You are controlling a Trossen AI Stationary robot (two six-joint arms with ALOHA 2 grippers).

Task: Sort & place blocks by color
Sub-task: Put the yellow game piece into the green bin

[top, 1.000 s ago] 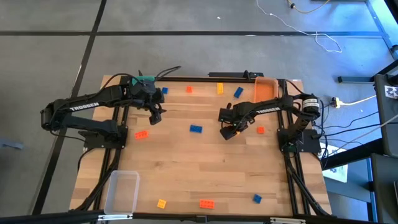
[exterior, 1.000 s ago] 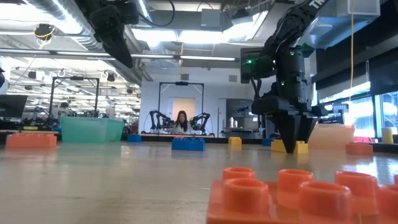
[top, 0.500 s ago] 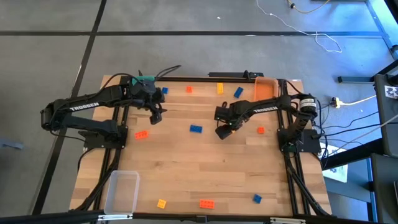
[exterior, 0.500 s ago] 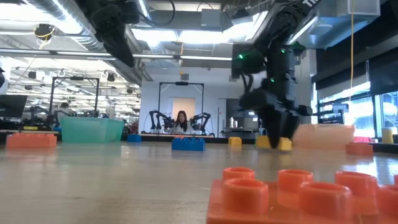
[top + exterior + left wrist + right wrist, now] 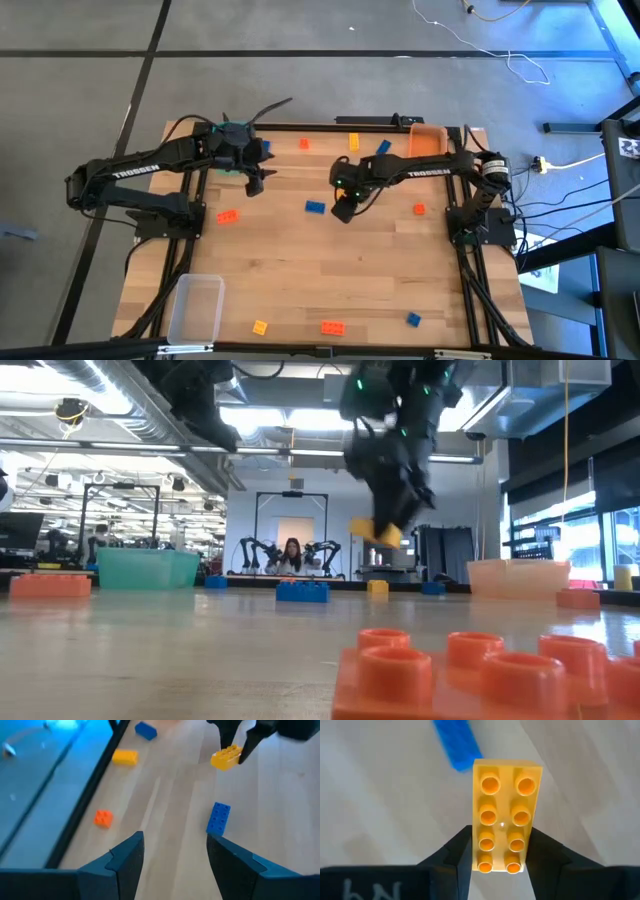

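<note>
The right end effector [image 5: 342,212] pinched a yellow block [image 5: 502,816] above the bench [image 5: 330,280], near its middle. The left end effector [image 5: 255,184], fingers spread and empty, hovered near the far left corner.

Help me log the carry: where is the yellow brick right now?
The yellow brick is clamped in the right gripper, lifted off the table near the centre in the high view, just beside the blue brick.

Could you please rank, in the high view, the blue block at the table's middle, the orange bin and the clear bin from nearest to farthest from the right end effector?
The right end effector holds a yellow block.
1. Blue block: just beside it, toward the left arm.
2. Orange bin: at the far right corner.
3. Clear bin: at the near left corner.
</note>
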